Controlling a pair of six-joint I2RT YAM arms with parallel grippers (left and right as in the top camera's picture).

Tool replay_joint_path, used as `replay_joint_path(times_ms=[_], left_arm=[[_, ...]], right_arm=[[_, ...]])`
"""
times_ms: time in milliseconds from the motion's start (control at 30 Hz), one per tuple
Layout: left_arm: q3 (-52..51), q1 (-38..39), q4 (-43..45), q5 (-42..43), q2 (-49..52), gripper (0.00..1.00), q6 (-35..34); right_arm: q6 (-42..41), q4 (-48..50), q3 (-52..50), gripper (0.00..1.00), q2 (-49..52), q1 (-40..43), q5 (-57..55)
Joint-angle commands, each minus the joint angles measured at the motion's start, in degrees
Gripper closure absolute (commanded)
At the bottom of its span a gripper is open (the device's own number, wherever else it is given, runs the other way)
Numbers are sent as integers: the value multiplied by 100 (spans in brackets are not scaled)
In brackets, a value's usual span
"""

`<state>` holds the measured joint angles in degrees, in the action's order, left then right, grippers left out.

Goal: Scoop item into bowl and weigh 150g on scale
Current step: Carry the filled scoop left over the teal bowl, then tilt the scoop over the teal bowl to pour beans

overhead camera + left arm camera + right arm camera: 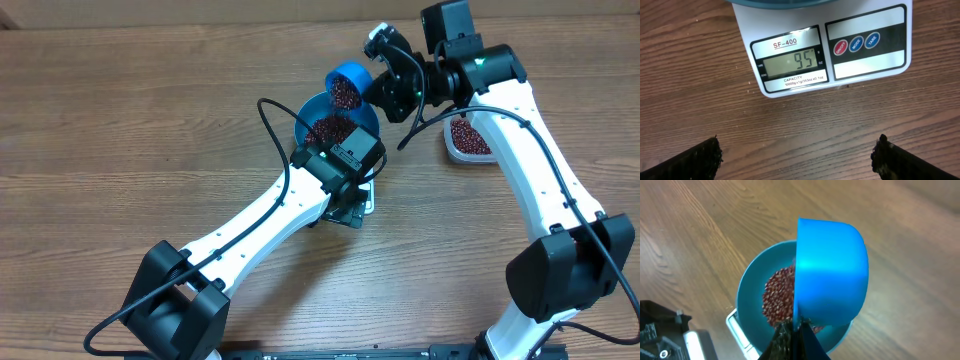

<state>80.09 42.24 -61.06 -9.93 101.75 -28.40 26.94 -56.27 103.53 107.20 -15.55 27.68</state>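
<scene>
**Left of frame.** The left gripper hangs over the bare wooden surface with its jaws spread wide and nothing between them. It sits just in front of the scale, apart from it, and its camera looks squarely at the display.

**Centre.** The display reads 95, short of the target. The bowl stands on the scale and holds a mound of beans. Just above its far rim hangs the scoop, tipped toward the bowl with beans still in its cup.

**Right of centre.** The right gripper is clamped shut on the scoop's handle. The bowl lies directly below and slightly ahead of it.

**Far right.** The tub of spare beans sits on the surface well clear of the bowl.

**Assessment.** The step in hand appears to be pouring into the bowl. Recommended practice:
- Tilt the scoop slowly and keep its lip inside the bowl's rim.
- Release beans in small amounts and level off when the reading nears the target.
- Avoid touching the bowl, which would falsify the reading.
- Leave the left gripper where it is.
</scene>
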Motion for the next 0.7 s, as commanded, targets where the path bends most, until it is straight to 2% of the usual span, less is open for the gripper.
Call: replay_joint_path(times_ms=[0, 400, 667], left_arm=[[-28, -22, 2, -98, -157, 0, -76], [-28, -22, 2, -98, -157, 0, -76], [-28, -22, 2, -98, -157, 0, -76]], right_arm=[[212, 68, 295, 96, -306, -24, -131], [903, 26, 306, 96, -662, -26, -107], [1027, -9, 306, 96, -732, -26, -109]])
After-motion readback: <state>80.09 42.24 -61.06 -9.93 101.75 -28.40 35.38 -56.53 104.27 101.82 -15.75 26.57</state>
